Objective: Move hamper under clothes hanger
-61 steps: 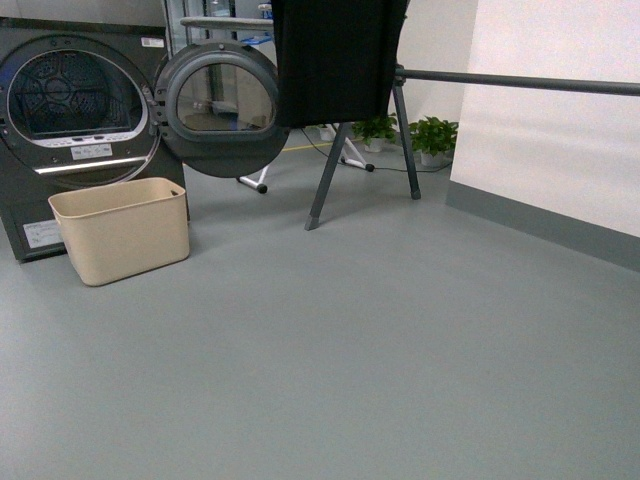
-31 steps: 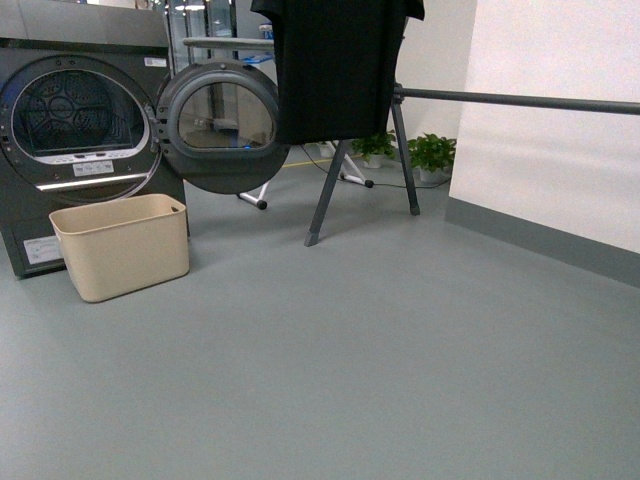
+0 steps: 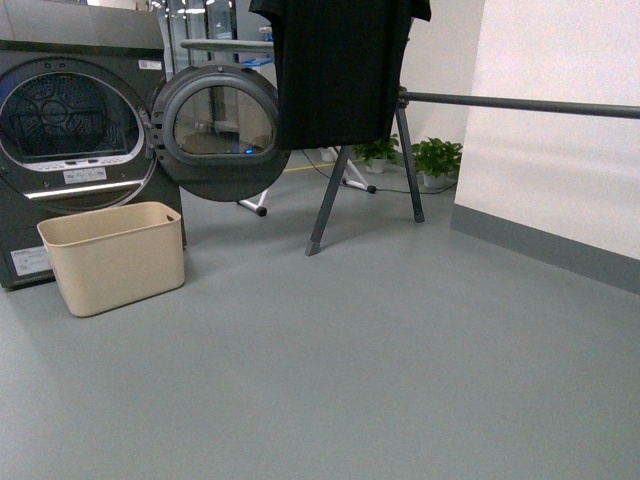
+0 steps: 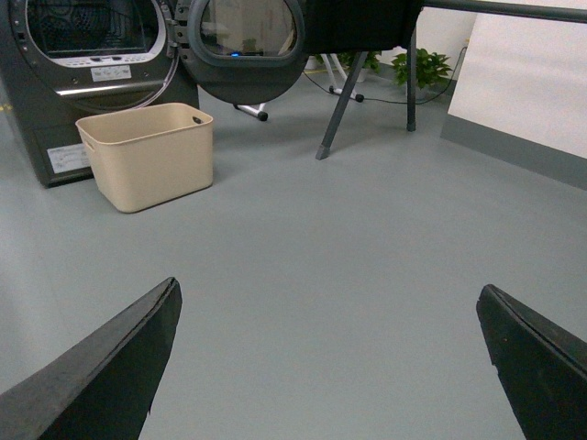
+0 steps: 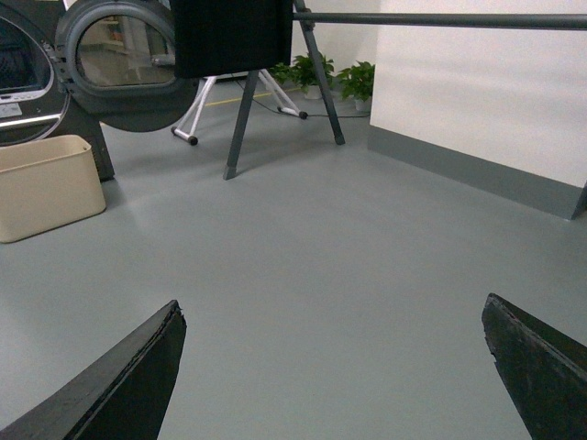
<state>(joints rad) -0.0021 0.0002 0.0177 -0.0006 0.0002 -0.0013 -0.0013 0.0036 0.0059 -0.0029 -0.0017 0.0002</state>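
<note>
This looks like a laundry room. A big dark grey dryer [image 3: 70, 150] stands at ten o'clock with its round door [image 3: 220, 130] swung open. A cream hamper [image 3: 115, 258] sits just in front of it. At one o'clock a clothes hanger [image 3: 500, 103] holds a black shirt [image 3: 335, 70] on its long bar. The floor [image 3: 380, 350] is wide, smooth and grey. The wall [image 3: 570, 170] at three o'clock is white. Small green plants [image 3: 435, 158] stand far back near one o'clock. It may be a test room more than a home.
</note>
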